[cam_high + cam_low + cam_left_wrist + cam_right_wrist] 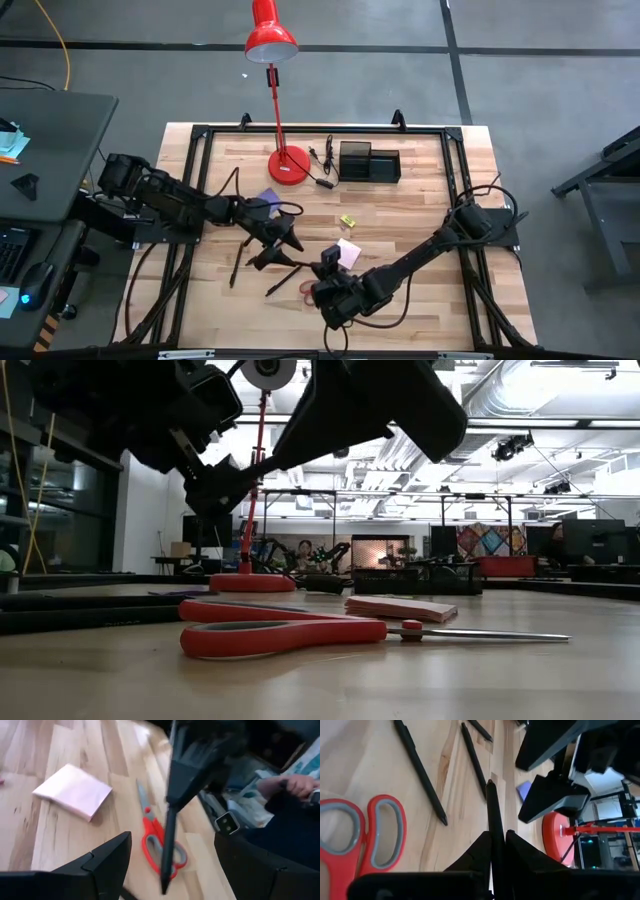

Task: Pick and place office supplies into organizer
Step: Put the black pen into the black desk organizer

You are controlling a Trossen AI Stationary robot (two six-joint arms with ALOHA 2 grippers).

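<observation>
My right gripper [315, 278] is shut on a thin dark pen [491, 815] above the table's near middle. My left gripper [278, 250] stands open just to its left, its fingers [547, 795] beside the pen's free tip and apart from it. Under the pen the red-handled scissors [160, 845] lie flat. The pink note pad [347, 252] lies beside them. The purple-blue pad [265, 203] and the tiny yellow piece [347, 221] lie farther back. Other pens [420, 770] lie on the wood. The black organizer [368, 162] stands at the far middle. My right gripper pinches one end of the pen [494, 845] between its two fingers. The pen runs on in line with the fingers and sticks out ahead of them. It slants down toward the table's left, with its tip [164, 887] clear of the scissors and the table.
The red desk lamp's round base [288, 165] stands left of the organizer, its cable [322, 170] between them. A black frame [200, 135] borders the tabletop. A person's hand [300, 785] shows beyond the table. A grey desk [45, 140] stands at the left.
</observation>
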